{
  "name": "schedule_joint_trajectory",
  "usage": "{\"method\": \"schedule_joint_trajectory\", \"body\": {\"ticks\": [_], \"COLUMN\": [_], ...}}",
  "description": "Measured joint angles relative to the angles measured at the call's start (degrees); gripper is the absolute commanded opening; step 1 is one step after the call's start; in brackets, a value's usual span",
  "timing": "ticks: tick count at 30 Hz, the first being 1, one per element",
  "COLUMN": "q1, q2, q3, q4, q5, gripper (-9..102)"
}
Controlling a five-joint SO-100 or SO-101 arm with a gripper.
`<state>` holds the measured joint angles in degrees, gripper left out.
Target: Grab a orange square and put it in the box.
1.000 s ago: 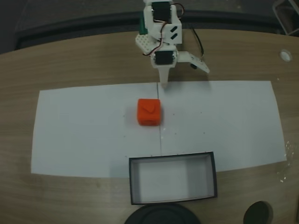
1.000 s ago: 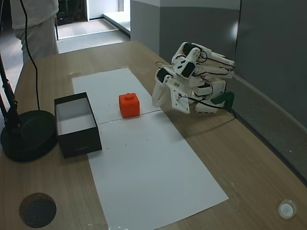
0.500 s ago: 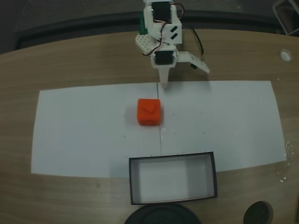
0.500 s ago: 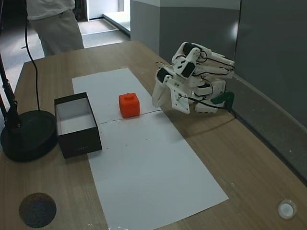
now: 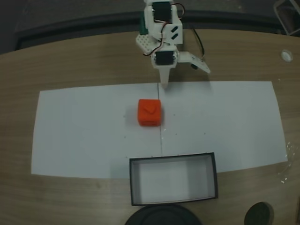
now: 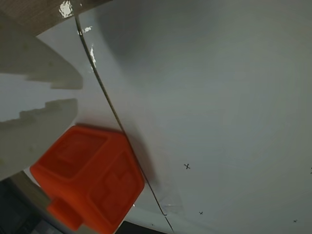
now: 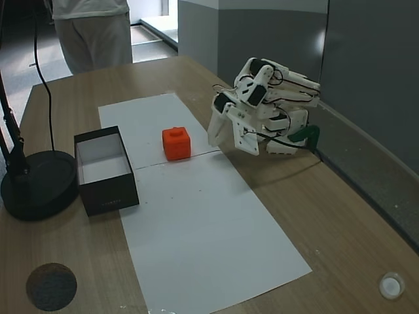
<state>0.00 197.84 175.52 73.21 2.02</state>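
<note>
Rounded glossy orange square (image 5: 150,112) on white paper sheet (image 5: 84,131), lying apart from and ahead of spread-jawed white plastic gripper (image 5: 185,77); black-walled rectangular box (image 5: 173,184) beyond.

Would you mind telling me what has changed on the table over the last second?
On the table, nothing visibly changed: the tool stays short of the orange square, which sits on the white paper, and the box is unmoved. Behind the table, a person has stepped to the right in a fixed view.

White paper (image 5: 84,136), black disc (image 7: 36,183)
</note>
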Motion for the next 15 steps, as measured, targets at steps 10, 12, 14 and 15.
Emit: {"method": "schedule_joint_trajectory", "body": {"ticks": [10,12,14,15], "q1": [3.52,3.78,3.78,3.78], "q2": [-0.18,-0.18,-0.35,-0.70], "q3": [-7.29,-8.96,-11.16,-12.04], "q4": [-7.47,-7.47,-7.47,-7.47], "q5": [-7.47,-8.26,-8.61,-8.61], "gripper": [32,32,32,32]}}
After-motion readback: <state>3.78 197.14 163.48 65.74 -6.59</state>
